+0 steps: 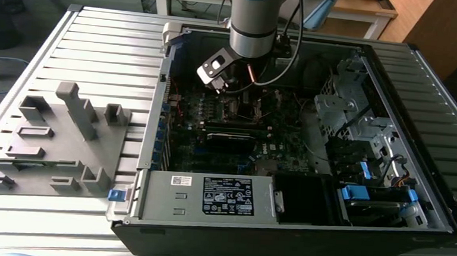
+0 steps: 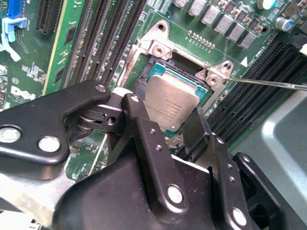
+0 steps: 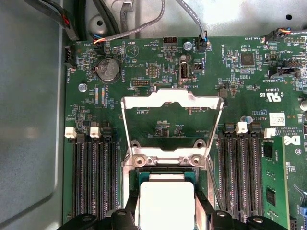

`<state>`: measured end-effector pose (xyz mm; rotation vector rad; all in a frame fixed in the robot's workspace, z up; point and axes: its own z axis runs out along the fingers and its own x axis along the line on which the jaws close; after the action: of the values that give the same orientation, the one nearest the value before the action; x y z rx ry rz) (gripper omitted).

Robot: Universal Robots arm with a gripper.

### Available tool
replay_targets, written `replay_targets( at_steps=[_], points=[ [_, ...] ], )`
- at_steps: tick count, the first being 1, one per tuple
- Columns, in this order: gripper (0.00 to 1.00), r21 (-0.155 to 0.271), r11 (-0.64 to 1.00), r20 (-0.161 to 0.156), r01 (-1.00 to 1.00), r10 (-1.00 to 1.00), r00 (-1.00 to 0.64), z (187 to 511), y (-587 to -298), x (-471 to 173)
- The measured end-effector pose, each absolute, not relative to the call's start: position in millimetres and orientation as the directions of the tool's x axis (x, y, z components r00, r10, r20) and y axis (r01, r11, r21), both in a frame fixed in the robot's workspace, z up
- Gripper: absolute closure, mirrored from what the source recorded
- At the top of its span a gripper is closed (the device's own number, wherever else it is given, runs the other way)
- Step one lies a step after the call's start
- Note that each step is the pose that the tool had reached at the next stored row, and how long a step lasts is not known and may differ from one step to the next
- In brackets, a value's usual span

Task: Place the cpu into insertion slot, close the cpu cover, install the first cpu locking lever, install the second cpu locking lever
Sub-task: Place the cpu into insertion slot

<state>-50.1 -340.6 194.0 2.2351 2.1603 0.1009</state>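
Gripping the cpu point(image 2: 170, 98) by two opposite edges, the gripper point(image 2: 169, 120) has its black fingers point(image 2: 144, 134) pressed tight vs. the chip's sides in both wrist views. The chip lies flat in the insertion slot point(image 2: 160, 49), grey top up & a teal edge showing along one side; whether it is fully seated can't be told. Just beyond, in the first wrist view, the cpu cover point(image 3: 172, 98) stands raised on its hinge, its frame tilted back from the slot w/ green board visible thru its middle opening. A thin locking lever point(image 2: 268, 83) angles away from a slot corner in the second wrist view. Long black memory slots point(image 3: 91, 177) flank the socket on both sides. In the exterior view the arm point(image 1: 255, 22) reaches down into an open computer case point(image 1: 206, 234) lying on a slatted metal table point(image 1: 99, 37). A grey fixture block point(image 1: 53, 135) sits on the table beside the case, at the exterior view's left.
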Motion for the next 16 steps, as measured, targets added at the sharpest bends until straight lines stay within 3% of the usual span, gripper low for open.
replay_targets(
  at_steps=[16],
  points=[
    [0.46, 0.069, -0.035, 0.025, 0.997, 0.999, 0.033, 192.5, -341.7, -50.6]
  ],
)
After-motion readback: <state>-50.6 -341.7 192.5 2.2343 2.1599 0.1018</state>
